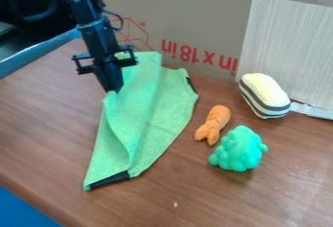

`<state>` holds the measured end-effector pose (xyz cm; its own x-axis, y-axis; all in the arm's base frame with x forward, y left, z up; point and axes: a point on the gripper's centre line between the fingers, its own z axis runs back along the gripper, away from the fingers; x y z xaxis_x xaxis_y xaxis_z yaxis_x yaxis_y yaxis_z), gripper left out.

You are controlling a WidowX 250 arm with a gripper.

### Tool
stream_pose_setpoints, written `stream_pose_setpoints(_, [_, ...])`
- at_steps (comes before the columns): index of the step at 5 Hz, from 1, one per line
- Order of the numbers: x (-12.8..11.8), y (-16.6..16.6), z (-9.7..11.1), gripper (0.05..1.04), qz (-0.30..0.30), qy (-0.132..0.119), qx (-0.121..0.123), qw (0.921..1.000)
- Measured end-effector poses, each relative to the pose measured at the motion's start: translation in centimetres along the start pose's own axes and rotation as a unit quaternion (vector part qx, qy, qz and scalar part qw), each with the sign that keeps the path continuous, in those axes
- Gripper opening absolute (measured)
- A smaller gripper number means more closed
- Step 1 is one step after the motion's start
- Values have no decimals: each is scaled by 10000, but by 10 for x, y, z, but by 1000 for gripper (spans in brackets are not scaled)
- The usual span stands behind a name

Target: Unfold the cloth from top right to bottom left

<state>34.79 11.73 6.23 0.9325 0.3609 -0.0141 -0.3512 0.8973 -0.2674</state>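
Unfolding looks partly done: left of the orange toy (pixel 213 124), the green cloth (pixel 156 123) is pinched in the gripper (pixel 112 89). Its raised fold (pixel 121 126) probably must go down flat, farther from that toy

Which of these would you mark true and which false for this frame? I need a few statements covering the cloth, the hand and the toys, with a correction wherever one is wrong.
1. The hand is at the left edge of the green cloth. True.
2. The cloth lies completely flat. False: a raised fold runs down it from the hand.
3. A dark strip marks the cloth's near end. True.
4. The striped block rests on the cloth. False: the striped block sits on the table, apart from the cloth.
5. The orange toy lies between the cloth and the lumpy green toy. True.
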Motion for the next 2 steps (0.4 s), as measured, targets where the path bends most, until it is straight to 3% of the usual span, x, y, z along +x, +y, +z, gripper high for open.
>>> stream_pose_setpoints(2, [-7,35,5,59,446,59,677,9967])
